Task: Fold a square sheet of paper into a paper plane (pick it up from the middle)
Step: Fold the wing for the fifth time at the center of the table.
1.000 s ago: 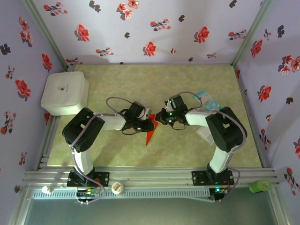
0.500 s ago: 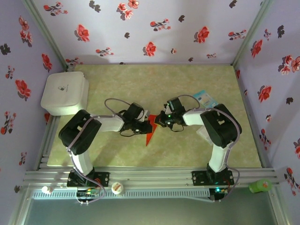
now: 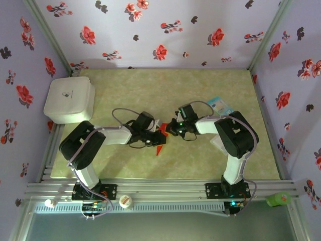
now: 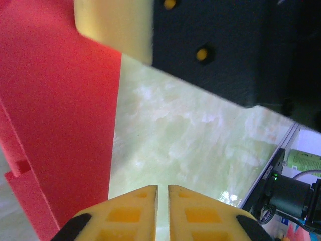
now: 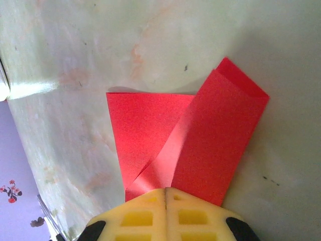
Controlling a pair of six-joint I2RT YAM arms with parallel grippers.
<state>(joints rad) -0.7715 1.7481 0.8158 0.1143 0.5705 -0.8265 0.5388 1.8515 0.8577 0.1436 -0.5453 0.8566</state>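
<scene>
The square sheet of paper (image 3: 159,144) is bright red and part-folded, lying on the table's middle between both grippers. In the right wrist view a long flap of the paper (image 5: 215,145) lies over a triangular layer. My right gripper (image 3: 169,129) (image 5: 165,190) is shut, its tips down on the paper's near end; I cannot tell whether any paper is pinched. My left gripper (image 3: 154,137) (image 4: 162,187) stands a slit open over bare table with nothing in it, the paper (image 4: 60,125) just to its left. The right gripper's finger (image 4: 115,25) rests on the paper there.
A white box (image 3: 69,99) sits at the table's left edge. A light-blue-and-white packet (image 3: 219,105) lies behind the right arm. A green bottle (image 3: 278,199) and a white cap (image 3: 125,201) stand on the front rail. Floral walls close three sides.
The left gripper's jaws have parted a little and it has risen slightly. The red paper is more hidden from above. The right gripper has stayed shut.
</scene>
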